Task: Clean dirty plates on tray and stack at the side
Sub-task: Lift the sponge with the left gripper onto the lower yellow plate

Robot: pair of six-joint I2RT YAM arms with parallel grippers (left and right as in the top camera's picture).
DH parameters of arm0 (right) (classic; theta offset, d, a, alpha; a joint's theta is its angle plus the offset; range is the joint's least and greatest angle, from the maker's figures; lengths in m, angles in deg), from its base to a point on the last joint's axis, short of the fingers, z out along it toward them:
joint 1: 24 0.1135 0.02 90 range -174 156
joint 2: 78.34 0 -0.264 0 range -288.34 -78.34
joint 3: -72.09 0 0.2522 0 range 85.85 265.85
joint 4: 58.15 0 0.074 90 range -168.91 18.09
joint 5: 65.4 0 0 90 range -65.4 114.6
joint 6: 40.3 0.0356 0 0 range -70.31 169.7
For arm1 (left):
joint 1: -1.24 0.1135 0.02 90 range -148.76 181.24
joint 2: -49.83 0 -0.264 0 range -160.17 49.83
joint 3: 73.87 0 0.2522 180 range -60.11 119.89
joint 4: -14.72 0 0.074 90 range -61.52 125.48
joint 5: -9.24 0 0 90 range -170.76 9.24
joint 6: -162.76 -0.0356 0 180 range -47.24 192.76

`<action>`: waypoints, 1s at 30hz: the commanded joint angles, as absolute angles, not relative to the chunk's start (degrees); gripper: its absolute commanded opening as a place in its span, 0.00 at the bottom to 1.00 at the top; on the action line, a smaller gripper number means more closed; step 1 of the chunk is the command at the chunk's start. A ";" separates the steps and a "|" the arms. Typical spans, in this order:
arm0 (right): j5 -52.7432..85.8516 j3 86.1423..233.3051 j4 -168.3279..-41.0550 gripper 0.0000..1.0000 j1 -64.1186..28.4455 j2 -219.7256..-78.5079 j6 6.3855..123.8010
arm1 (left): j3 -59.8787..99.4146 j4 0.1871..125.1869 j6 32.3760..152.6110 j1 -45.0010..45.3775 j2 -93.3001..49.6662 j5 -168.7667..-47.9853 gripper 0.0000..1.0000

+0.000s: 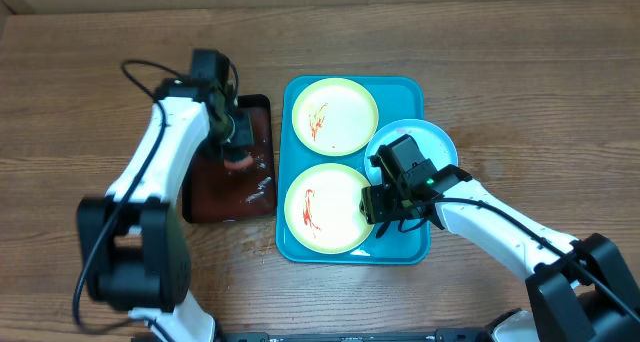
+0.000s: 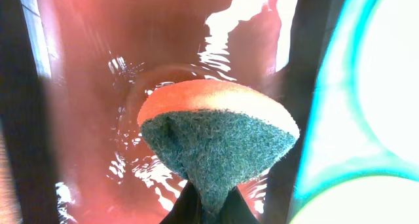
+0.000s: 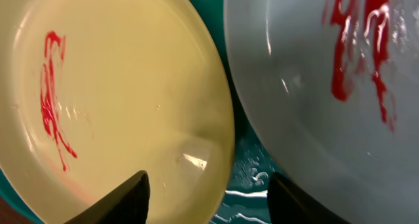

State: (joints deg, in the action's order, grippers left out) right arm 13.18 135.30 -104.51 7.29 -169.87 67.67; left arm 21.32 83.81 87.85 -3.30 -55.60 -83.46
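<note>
- Three round plates lie on or against the large turquoise plastic tray [image 1: 400, 92]. The two yellow-green-rimmed plates sit inside it, far [image 1: 335, 115] and near [image 1: 328, 208], and the light blue-rimmed plate [image 1: 415, 147] overhangs its right rim.
- All three show red smears and none is stacked at the side, so cleaning looks barely begun.
- The right gripper [image 1: 378, 207] hangs low over the near yellow-green plate's right edge. Its jaws are spread wide with that rim between them, gripping nothing.
- The left gripper [image 1: 235, 132] pinches an orange sponge with a green scouring face [image 2: 216, 132] over the wet brown-red floor of the smaller black tray [image 1: 210, 197].
- The step in hand appears to be lifting the sponge out of the black tray.
- Next, the right jaws should close on the rim to steady the plate. The sponge must then cross to the smear without dripping across the wooden table [image 1: 500, 62].
</note>
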 commanded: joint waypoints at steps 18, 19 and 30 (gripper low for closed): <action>21.59 136.17 -97.93 0.04 4.91 -179.73 79.96 | 22.76 88.10 89.77 -9.64 -46.66 -94.50 0.04; 21.59 136.17 -97.90 0.04 4.84 -179.73 79.96 | 22.24 87.44 90.38 -11.14 -47.49 -94.28 0.04; 22.20 136.17 -98.17 0.04 4.84 -179.73 80.17 | 21.41 85.82 103.67 -24.26 -62.33 -92.94 0.04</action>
